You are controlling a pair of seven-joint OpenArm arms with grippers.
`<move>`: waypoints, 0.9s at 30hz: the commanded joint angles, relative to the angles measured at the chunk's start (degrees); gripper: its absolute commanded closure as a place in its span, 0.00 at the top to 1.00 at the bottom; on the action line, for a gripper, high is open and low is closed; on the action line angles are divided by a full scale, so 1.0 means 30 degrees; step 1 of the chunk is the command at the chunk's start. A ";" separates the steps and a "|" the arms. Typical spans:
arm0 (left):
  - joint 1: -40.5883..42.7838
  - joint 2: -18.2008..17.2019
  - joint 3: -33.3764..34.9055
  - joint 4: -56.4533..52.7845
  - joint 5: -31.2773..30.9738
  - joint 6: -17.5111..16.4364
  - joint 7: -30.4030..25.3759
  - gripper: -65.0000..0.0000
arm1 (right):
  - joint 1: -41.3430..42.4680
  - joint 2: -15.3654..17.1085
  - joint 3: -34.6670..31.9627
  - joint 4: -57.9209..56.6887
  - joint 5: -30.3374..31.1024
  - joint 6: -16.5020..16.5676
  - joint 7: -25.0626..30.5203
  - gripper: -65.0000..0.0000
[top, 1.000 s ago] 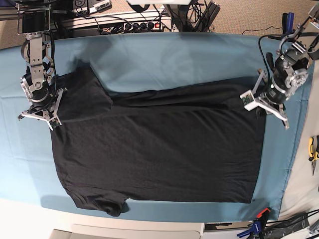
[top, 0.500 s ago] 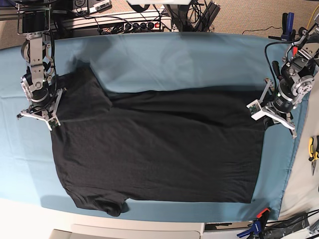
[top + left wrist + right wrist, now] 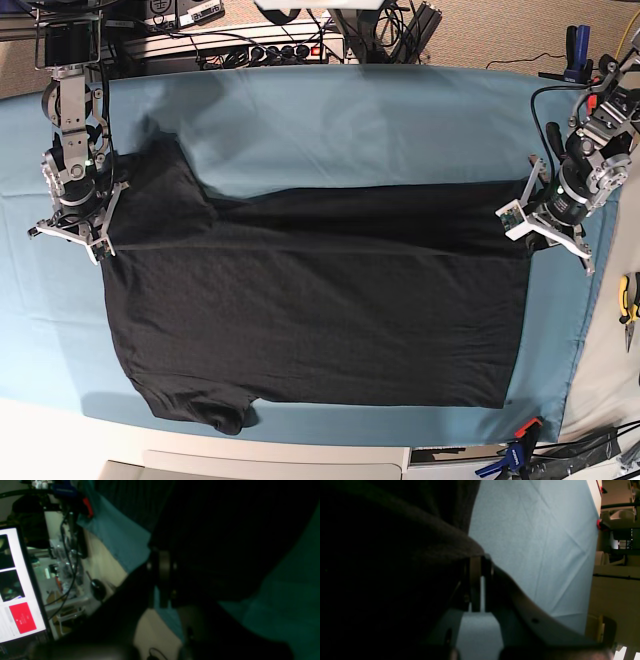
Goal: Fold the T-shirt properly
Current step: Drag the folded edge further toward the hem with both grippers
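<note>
Both claws, left claw (image 3: pixel 528 222) and right claw (image 3: pixel 103 240), clench the T-shirt (image 3: pixel 320 300) edges (stretched taut), so uneven pulling could skew the fold.

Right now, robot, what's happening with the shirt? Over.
Left gripper shut on T-shirt hem corner. Right gripper shut on its shoulder edge. T-shirt partly lifted, stretched taut between them. Nothing in the way.

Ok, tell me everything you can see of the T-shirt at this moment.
The T-shirt is plain black, soft-looking fabric, partly lying on the teal table cloth, partly lifted and stretched between the tools. No graphic shows. In the base view one short sleeve points toward the far left corner, another lies crumpled at the near edge, and a fold line runs across its upper part. The right tool pinches its left edge and the left tool its right edge, both shut on the fabric.
</note>
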 commanded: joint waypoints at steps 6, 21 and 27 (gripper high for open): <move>-0.0372 -0.0313 -0.0204 -0.0175 -0.0146 0.0270 -0.0561 0.00 | 0.0313 0.0423 0.0219 0.0270 -0.0321 -0.0306 0.0219 0.00; -0.1953 0.0131 -0.0204 -0.0291 -0.0940 0.0131 -0.1180 0.00 | 0.0313 0.0423 0.0219 0.0270 -0.0321 -0.0306 0.0211 0.00; -0.1996 0.1370 -0.0204 -0.1530 -0.1129 -0.0750 -0.1377 0.00 | 0.0313 0.0423 0.0219 0.0270 -0.0321 -0.0299 0.0197 0.00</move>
